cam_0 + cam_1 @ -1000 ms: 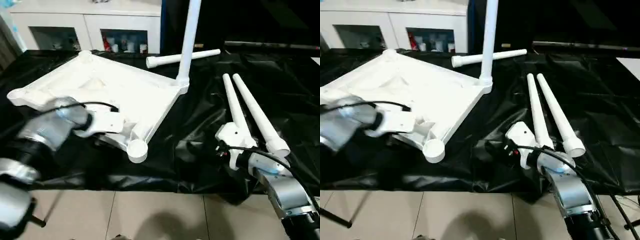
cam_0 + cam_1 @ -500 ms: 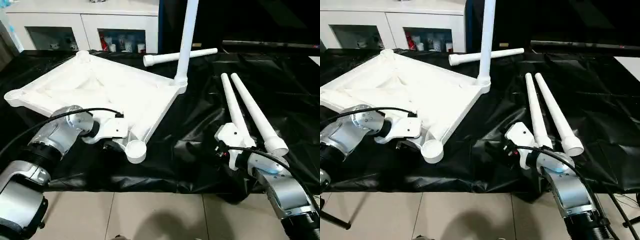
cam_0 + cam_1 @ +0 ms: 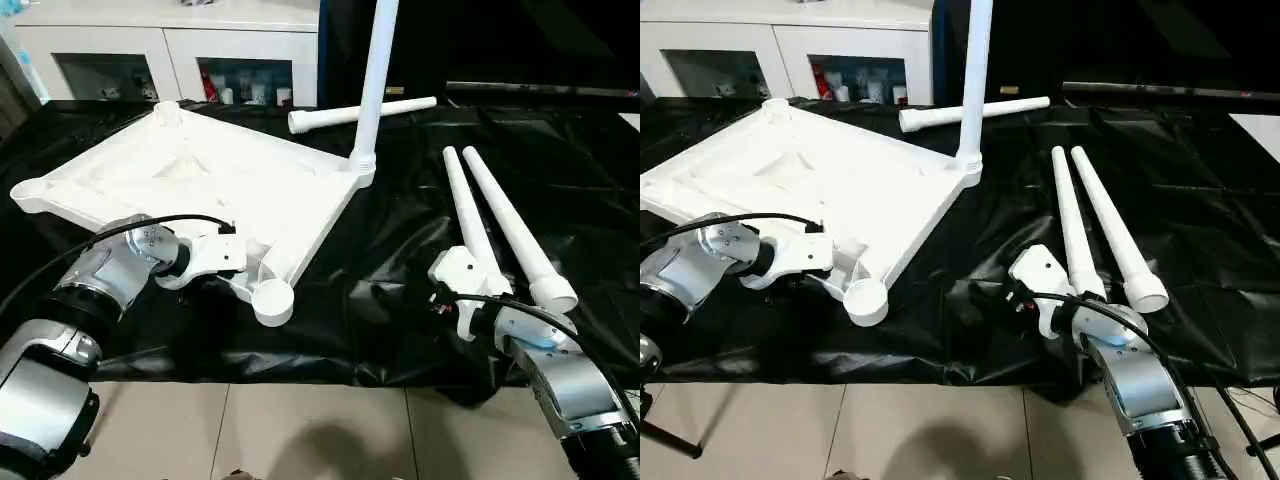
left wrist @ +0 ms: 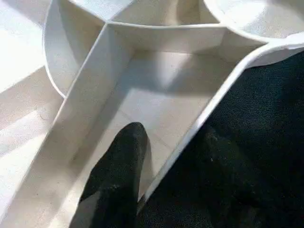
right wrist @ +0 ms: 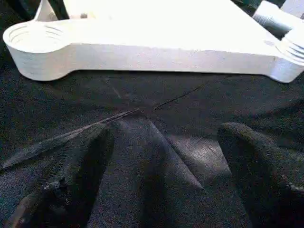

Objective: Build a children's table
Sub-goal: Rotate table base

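Two head views look forward and down from above the robot's forearms, set slightly apart side by side, so both take in the same black-covered surface [image 3: 400, 290], the upturned table top [image 3: 200, 175] and the loose legs [image 3: 1105, 225]. The left wrist view sits very close, looking along one black finger [image 4: 116, 183] into a ribbed corner of the table top. The right wrist view lies low over the black cover, looking between its two fingers [image 5: 80, 166] across to the table top's near edge and corner socket [image 5: 33, 42], which the head views also show.
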